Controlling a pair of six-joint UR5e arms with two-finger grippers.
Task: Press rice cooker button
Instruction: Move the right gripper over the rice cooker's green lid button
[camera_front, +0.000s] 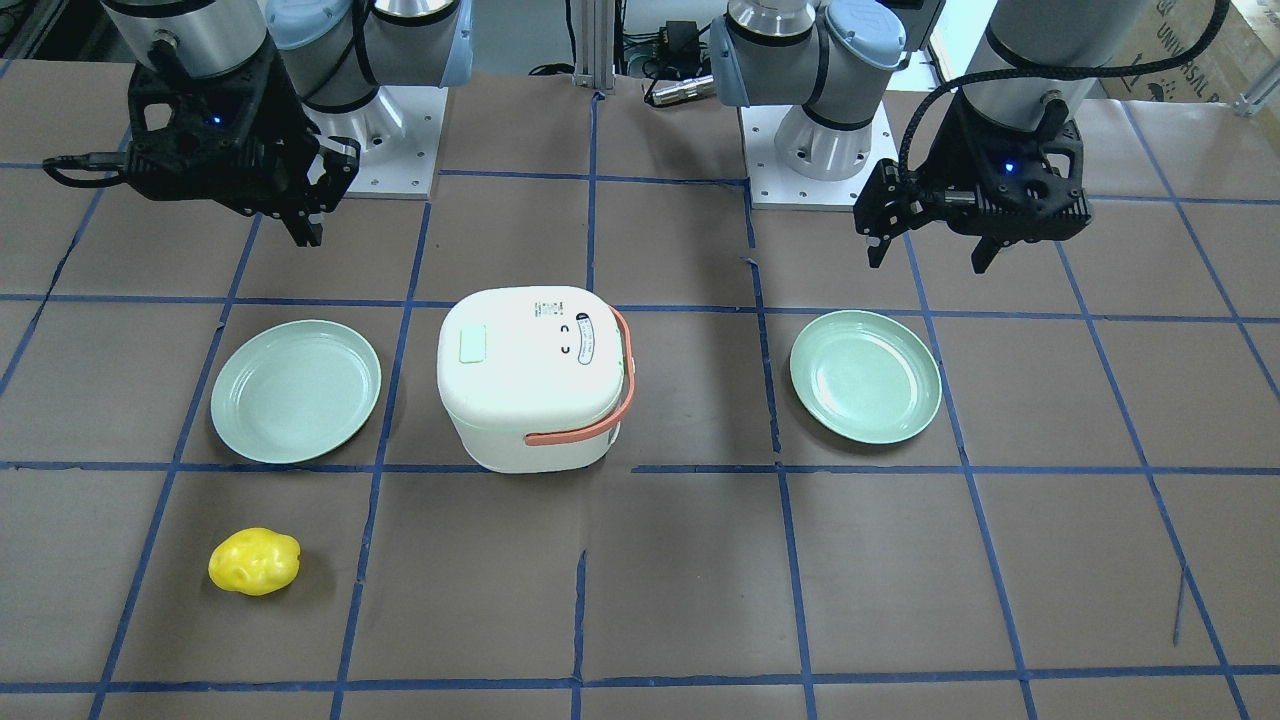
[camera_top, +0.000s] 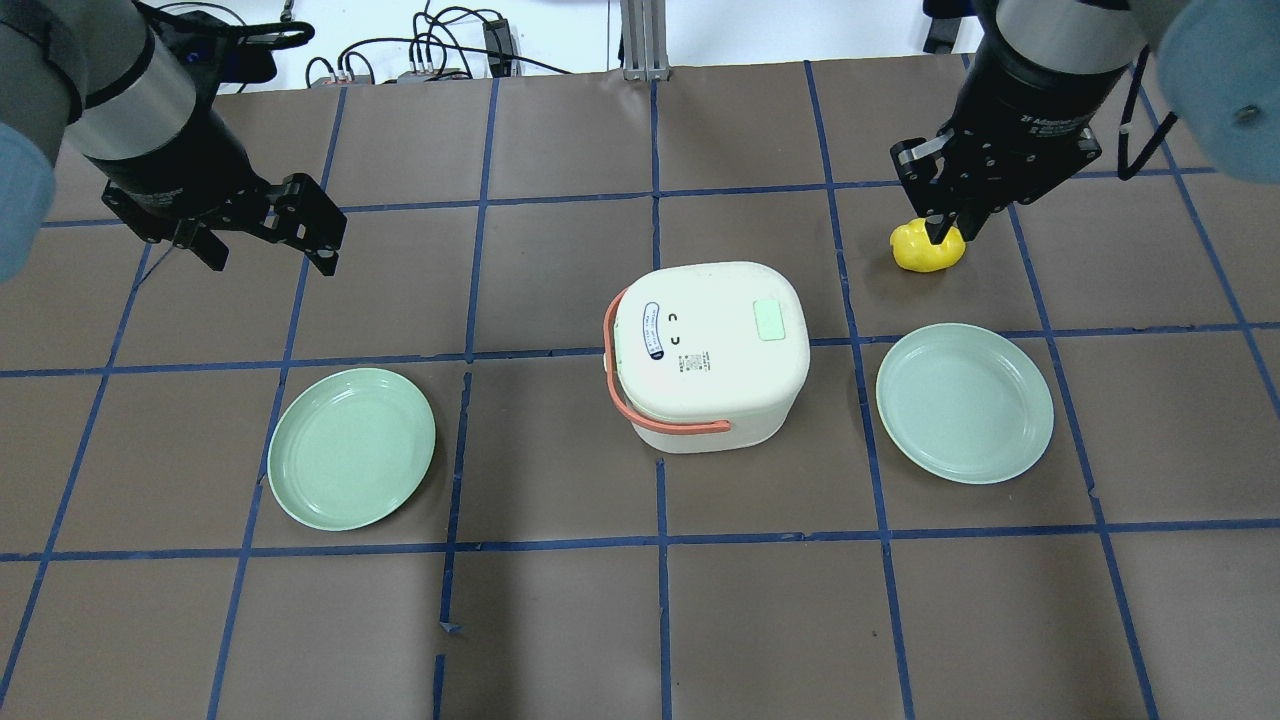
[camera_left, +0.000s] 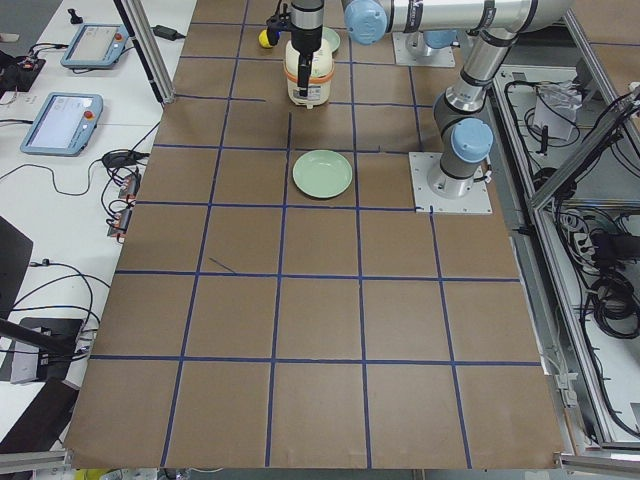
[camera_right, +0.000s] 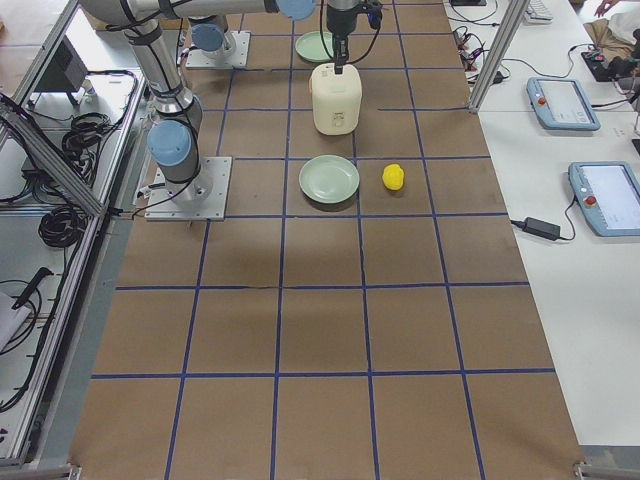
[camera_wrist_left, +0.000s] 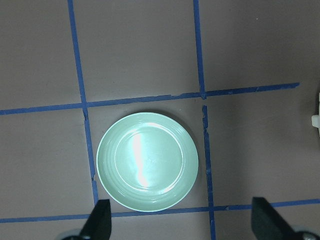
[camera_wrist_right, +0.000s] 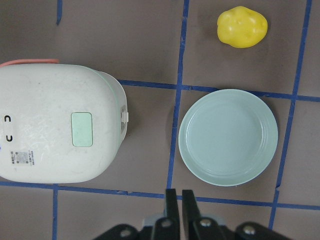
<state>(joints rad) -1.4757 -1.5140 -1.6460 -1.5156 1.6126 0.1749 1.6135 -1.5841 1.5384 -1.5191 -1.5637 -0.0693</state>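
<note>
Rice cooker (camera_top: 705, 350): bench (camera_top: 560, 620) centre, green button (camera_top: 772, 321) on lid.
Left tool (camera_top: 270, 258): fingers wide apart, toward left edge.
Right tool (camera_top: 940, 235): fingers together, empty, toward right edge.

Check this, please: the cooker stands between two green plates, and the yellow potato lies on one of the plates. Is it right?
Not quite. The cooker does stand between two green plates, but the yellow potato lies on the table, apart from both plates. The exterior front-facing view shows this.
</note>
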